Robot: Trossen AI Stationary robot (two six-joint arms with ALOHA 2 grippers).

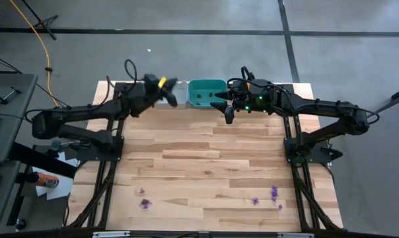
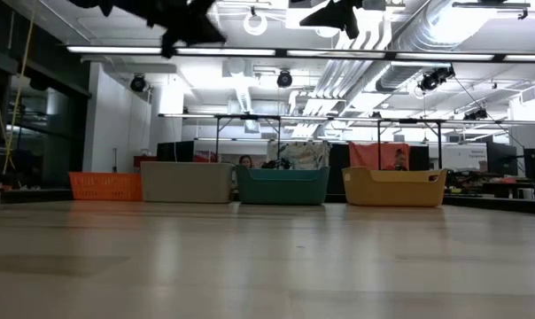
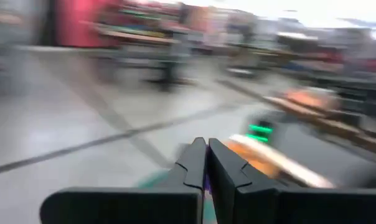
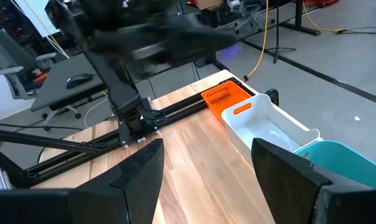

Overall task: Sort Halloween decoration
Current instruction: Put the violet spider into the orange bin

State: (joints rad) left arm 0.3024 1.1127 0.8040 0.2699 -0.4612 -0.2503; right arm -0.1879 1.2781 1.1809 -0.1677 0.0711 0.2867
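Several purple trinkets (image 1: 273, 193) lie scattered along the near edge of the table (image 1: 206, 165) in the overhead view, some toward the right and a couple toward the left (image 1: 145, 203), well apart from both arms. So the sorting looks only partly done: those pieces are left to pick up. At the far edge, the left gripper (image 1: 170, 99) hangs over the pale grey tray (image 1: 180, 89), and the right gripper (image 1: 224, 108) sits just beside the green tray (image 1: 206, 92), which seems to hold a dark speck or two; I cannot make out what they are.

From table height, four trays stand in a row across the back: orange (image 2: 105, 186), grey (image 2: 186, 182), green (image 2: 283, 186) and yellowish (image 2: 393, 187). Both arms show only as dark shapes near the ceiling, so nothing is touching the table here. A person is partly visible behind the trays.

Looking along the left wrist, that gripper's fingers (image 3: 191, 167) are pressed together, with a thin sliver of purple (image 3: 206, 182) showing between them. I judge it is carrying one trinket for dropping.

Looking along the right wrist, its fingers (image 4: 141, 168) stand wide apart with nothing between them. The orange basket (image 4: 224, 96), the grey tray (image 4: 269, 127) and the green one (image 4: 343, 158) lie ahead, with the left arm blurred above.
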